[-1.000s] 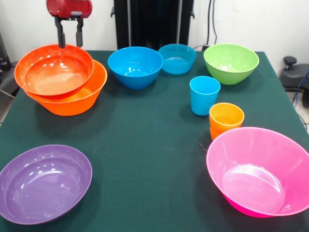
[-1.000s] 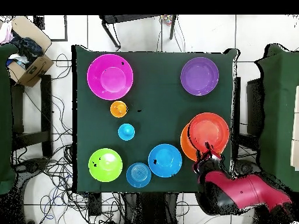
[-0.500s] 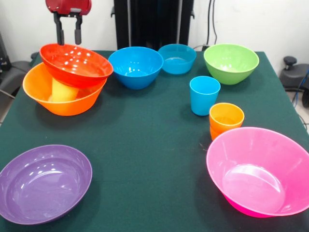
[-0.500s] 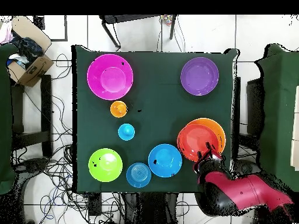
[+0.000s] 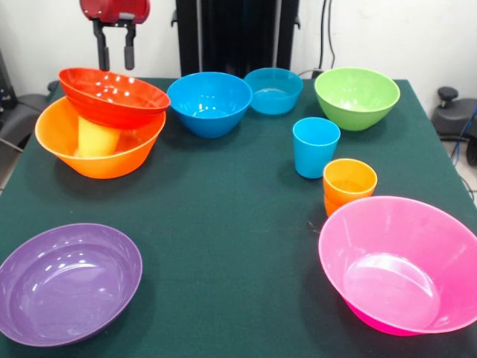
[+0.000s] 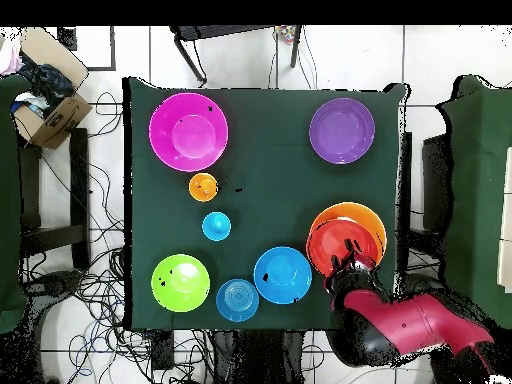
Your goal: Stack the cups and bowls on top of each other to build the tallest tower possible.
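My gripper [image 5: 115,51] hangs open and empty just above the far rim of the red-orange bowl [image 5: 112,97]. That bowl rests tilted on a yellow cup [image 5: 97,139], which stands inside the big orange bowl [image 5: 100,160]; this pile is the tower. From overhead, the gripper [image 6: 350,266] sits at the edge of the red-orange bowl [image 6: 335,243], which covers most of the orange bowl [image 6: 365,214]. A blue cup [image 5: 315,146] and nested orange cups [image 5: 349,183] stand mid-right.
Two blue bowls [image 5: 209,101] [image 5: 273,89] and a green bowl [image 5: 356,97] line the far side. A purple bowl [image 5: 67,280] lies near left and a pink bowl [image 5: 402,265] near right. Chairs and a cardboard box [image 6: 45,108] surround the table.
The red-orange bowl slid from the orange bowl's left rim and now leans on the yellow cup. The gripper rose slightly and shifted right, staying open.
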Available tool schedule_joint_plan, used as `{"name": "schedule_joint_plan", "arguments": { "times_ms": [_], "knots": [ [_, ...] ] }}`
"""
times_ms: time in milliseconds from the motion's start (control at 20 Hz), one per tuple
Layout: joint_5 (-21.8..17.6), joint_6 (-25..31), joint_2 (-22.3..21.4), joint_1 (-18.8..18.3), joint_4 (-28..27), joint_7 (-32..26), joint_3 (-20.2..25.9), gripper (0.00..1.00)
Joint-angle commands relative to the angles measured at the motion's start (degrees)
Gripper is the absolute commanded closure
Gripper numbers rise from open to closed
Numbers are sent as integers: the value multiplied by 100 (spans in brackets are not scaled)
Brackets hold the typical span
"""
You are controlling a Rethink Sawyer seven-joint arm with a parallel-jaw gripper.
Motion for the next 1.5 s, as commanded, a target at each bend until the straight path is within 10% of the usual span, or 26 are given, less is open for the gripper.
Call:
{"name": "schedule_joint_plan", "arguments": {
  "times_ms": [50, 1500],
  "knots": [
    [-48, 598, 75, 308, 352, 117, -63, 0],
    [1769, 1462, 351, -482, 698, -729, 1985, 0]
  ]
}}
